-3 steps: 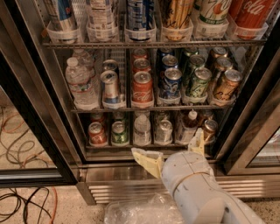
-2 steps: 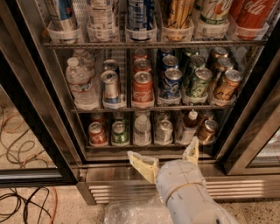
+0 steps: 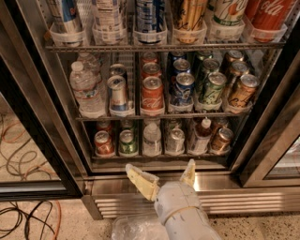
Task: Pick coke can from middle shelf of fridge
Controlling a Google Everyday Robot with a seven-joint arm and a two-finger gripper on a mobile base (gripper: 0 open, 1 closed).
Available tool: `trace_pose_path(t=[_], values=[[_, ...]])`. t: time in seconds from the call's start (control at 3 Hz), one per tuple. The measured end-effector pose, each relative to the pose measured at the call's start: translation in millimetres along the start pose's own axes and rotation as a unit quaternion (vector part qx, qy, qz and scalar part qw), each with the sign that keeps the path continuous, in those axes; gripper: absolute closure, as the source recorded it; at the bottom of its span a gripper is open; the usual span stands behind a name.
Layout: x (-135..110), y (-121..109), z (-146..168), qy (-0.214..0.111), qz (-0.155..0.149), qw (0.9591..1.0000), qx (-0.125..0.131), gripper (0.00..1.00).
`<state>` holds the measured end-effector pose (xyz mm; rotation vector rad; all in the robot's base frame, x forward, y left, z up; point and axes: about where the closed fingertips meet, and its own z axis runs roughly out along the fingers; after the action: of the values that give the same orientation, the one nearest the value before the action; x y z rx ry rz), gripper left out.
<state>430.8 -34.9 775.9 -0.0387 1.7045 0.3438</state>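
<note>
The coke can [image 3: 152,95] is red with white script and a silver top. It stands at the front of its lane on the middle shelf [image 3: 154,114] of the open fridge [image 3: 56,122], with more red cans behind it. A silver can is to its left and a blue Pepsi can [image 3: 182,91] to its right. My gripper [image 3: 164,180] is low, in front of the fridge's steel base, below the bottom shelf and well under the coke can. Its two cream fingers are spread apart and hold nothing.
The top rack holds tall cans, including a tall red Coca-Cola can [image 3: 272,14]. The bottom rack holds small cans and bottles [image 3: 152,139]. A water bottle [image 3: 86,89] stands left on the middle shelf. Cables [image 3: 28,215] lie on the floor at left. A door frame [image 3: 267,140] stands at right.
My gripper has shifted left and slightly down, from under the right cans toward the centre of the fridge front. The fingers remain spread. The cans have not moved.
</note>
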Motion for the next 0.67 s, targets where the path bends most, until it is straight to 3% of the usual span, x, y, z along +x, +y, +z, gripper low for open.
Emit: trace_pose_path(t=[0.33,0.67], values=[[4.6,3.5,19.5,-0.049,0.045,0.9973,-0.032,0.0],[13.3,2.9,21.9,-0.055,0.064,0.9956,-0.039,0.0]])
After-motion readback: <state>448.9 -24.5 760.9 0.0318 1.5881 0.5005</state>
